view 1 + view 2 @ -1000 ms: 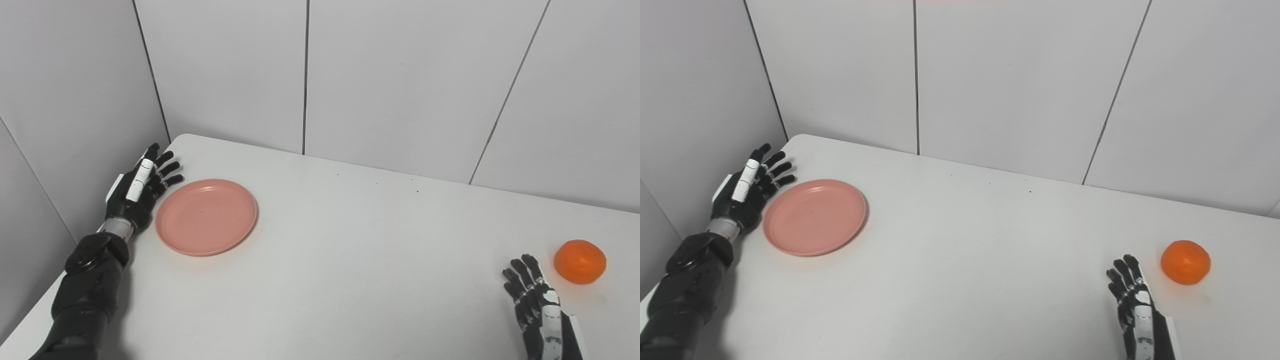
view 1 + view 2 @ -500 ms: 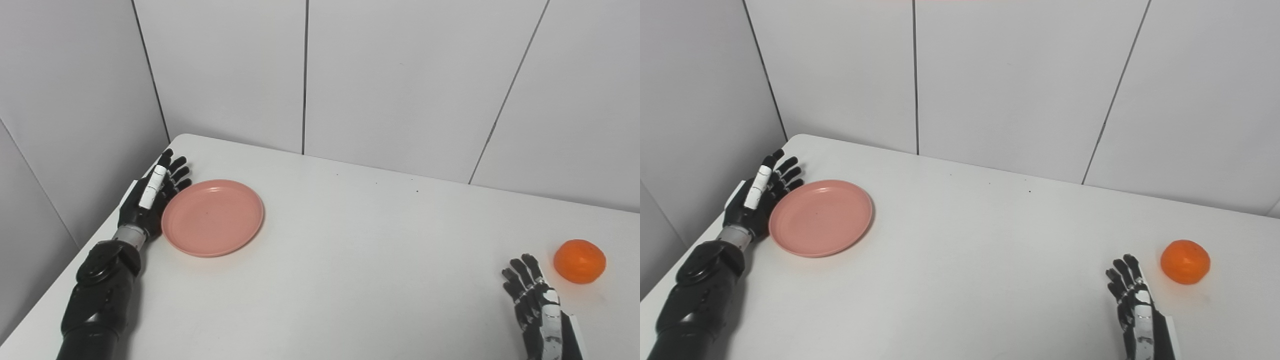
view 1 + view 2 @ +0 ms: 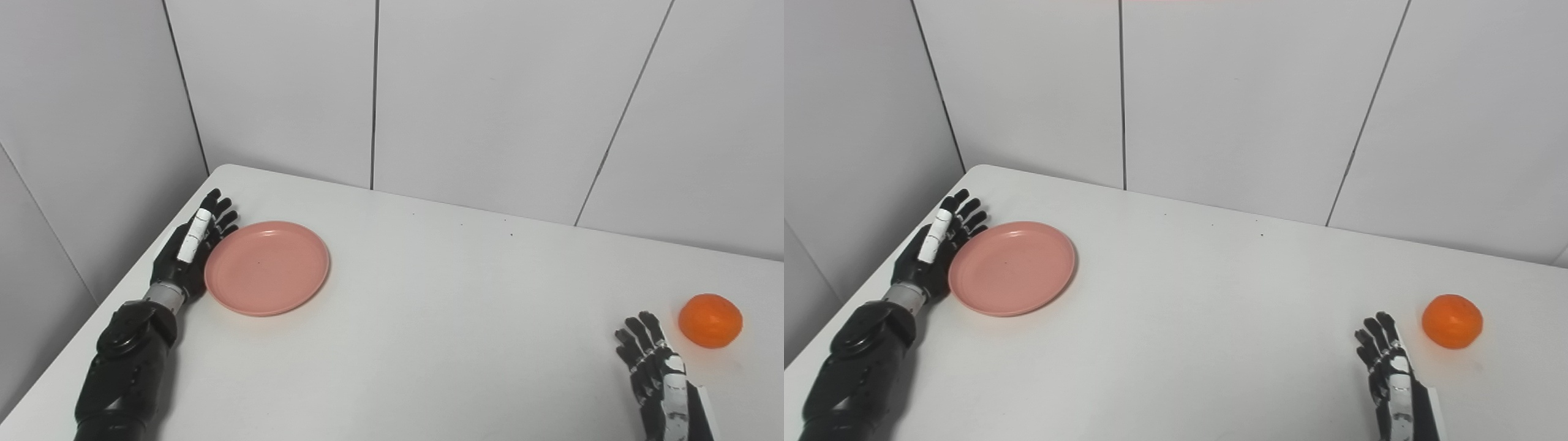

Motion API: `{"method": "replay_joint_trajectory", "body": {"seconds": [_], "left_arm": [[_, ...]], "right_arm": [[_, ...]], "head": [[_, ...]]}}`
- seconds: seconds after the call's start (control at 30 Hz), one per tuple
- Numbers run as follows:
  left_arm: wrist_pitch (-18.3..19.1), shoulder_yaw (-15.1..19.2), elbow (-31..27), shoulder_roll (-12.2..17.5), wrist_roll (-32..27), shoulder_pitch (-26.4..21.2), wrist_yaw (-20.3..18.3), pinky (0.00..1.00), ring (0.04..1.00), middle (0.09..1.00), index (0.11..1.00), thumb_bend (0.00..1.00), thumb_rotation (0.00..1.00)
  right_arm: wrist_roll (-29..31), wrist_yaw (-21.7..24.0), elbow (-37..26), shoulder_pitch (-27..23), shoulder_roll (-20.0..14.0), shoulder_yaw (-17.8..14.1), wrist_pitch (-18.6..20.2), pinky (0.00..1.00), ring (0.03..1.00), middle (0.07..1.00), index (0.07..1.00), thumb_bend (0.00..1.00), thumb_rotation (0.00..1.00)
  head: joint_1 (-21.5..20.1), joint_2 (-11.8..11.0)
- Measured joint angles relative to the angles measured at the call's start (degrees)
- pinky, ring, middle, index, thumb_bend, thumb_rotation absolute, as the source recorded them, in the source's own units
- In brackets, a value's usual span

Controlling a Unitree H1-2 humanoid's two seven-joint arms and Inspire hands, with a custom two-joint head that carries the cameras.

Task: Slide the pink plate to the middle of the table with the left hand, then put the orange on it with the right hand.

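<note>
Left eye view: left hand spread against pink plate; right hand empty, splayed near orange.

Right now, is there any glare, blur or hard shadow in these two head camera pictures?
Left eye view: even soft light, no glare, a faint shadow under the pink plate and orange. Right eye view: equally sharp, with a soft shadow beside the left hand.
</note>
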Motion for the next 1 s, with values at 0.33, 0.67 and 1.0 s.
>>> {"method": "replay_joint_trajectory", "body": {"seconds": [0.33, 0.67, 1.0], "left_arm": [[-0.8, 0.0, 1.8, 0.1, 0.1, -0.5, -2.4, 0.94, 0.976, 0.997, 1.0, 0.89, 0.73], [-0.3, 0.0, 2.0, 0.0, 0.0, -0.9, -2.8, 0.96, 0.976, 0.997, 1.0, 0.87, 0.7], [0.4, -0.5, 1.0, -1.1, 0.2, -1.2, -1.5, 0.88, 0.943, 0.983, 1.0, 0.94, 0.71]], "right_arm": [[0.0, 0.0, 0.0, 0.0, 0.0, 0.0, 0.0, 0.94, 0.91, 0.927, 0.943, 0.81, 1.0], [-0.4, 0.0, 0.0, 0.0, 0.0, 0.1, 0.0, 0.93, 0.907, 0.925, 0.937, 0.83, 1.0], [-0.6, 0.0, -0.1, 0.0, 0.0, 0.2, 0.0, 0.93, 0.908, 0.925, 0.936, 0.83, 1.0]], "head": [[-0.2, 0.2], [-0.2, 0.3], [-0.5, 0.5]]}}
